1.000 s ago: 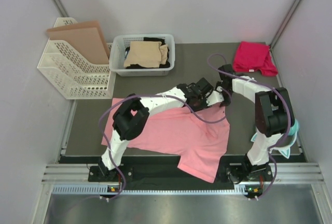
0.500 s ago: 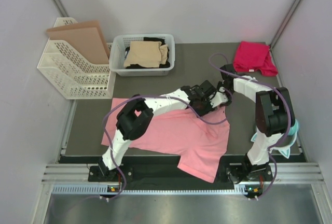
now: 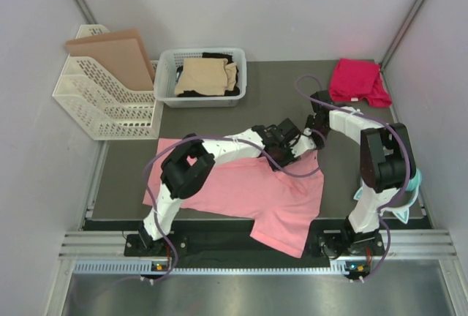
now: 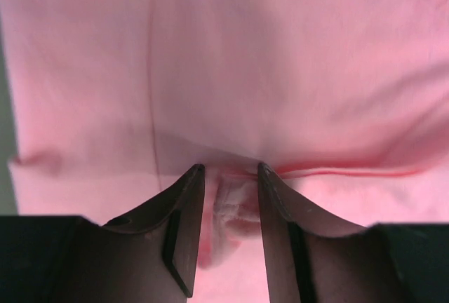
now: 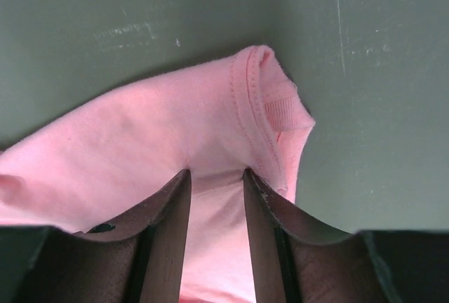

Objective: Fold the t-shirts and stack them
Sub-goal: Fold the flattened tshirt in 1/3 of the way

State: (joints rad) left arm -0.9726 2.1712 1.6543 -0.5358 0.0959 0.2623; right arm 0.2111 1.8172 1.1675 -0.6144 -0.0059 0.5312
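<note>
Slightly back toward the left from where it reached half a second ago, the left gripper is part open at a bunched fold of the light salmon pink cloth t-shirt. That shirt lies spread across the near half of the dark grey table. Just beside it, the right gripper is part open at the same shirt's far edge, close to the ribbed collar. A deep magenta-red cloth t-shirt lies crumpled at the far right corner. A tan folded t-shirt rests in the white plastic basket.
</note>
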